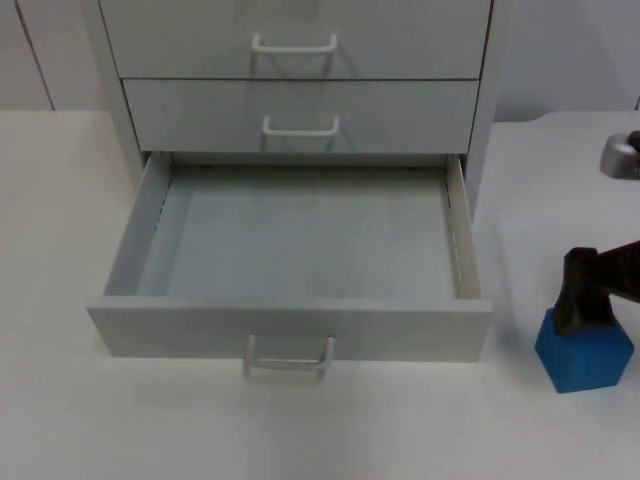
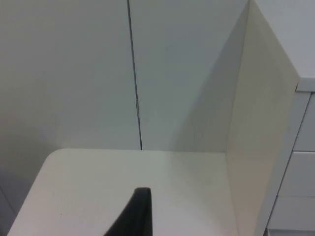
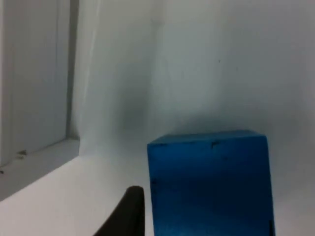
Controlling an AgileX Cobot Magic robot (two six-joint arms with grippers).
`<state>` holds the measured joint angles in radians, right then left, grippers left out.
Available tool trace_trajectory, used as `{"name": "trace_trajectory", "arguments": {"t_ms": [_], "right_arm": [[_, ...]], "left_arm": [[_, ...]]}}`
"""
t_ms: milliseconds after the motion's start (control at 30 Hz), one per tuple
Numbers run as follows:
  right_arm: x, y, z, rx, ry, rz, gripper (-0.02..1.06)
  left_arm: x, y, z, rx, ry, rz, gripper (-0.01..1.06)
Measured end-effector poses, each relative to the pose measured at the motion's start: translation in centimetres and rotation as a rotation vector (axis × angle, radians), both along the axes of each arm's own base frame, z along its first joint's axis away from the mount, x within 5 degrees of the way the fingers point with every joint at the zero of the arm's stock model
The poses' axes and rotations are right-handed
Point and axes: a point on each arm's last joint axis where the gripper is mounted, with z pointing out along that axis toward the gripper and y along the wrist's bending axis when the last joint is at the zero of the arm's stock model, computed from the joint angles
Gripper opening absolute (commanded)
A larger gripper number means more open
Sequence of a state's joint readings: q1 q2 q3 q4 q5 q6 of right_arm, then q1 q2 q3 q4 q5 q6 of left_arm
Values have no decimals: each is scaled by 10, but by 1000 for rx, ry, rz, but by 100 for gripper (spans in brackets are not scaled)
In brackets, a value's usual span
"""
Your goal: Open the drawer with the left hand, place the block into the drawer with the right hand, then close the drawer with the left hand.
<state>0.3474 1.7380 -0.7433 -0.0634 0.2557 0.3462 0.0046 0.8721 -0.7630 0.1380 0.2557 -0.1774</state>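
Note:
The white cabinet's [image 1: 300, 110] lowest drawer [image 1: 180, 330] is pulled out toward me, and nothing lies in it. Its handle [image 1: 290, 358] faces the table's front edge. To the right of the drawer, a blue block [image 1: 585, 352] sits on the table. My right gripper [image 1: 592, 300] hangs directly over the block, open, with one black finger [image 1: 578, 290] at the block's top left edge. In the right wrist view a fingertip [image 3: 129, 211] stands just beside the blue block [image 3: 209, 182], a narrow gap between them. My left gripper [image 2: 135, 216] waits over the table beside the cabinet's left side [image 2: 256, 137].
Two shut drawers [image 1: 300, 112] with white handles sit above the open one. The drawer's right wall [image 1: 462, 240] lies between the block and the drawer's inside. White table [image 1: 150, 420] stretches in front of and beside the cabinet. The grey partition wall [image 2: 74, 73] stands behind.

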Motion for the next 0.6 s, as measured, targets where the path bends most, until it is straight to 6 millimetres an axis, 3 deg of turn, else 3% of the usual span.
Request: {"name": "trace_trajectory", "arguments": {"t_ms": [600], "right_arm": [[4,2,-5,-5,-26,36,105]], "left_arm": [[0,1,0,24,0,-1,105]]}}
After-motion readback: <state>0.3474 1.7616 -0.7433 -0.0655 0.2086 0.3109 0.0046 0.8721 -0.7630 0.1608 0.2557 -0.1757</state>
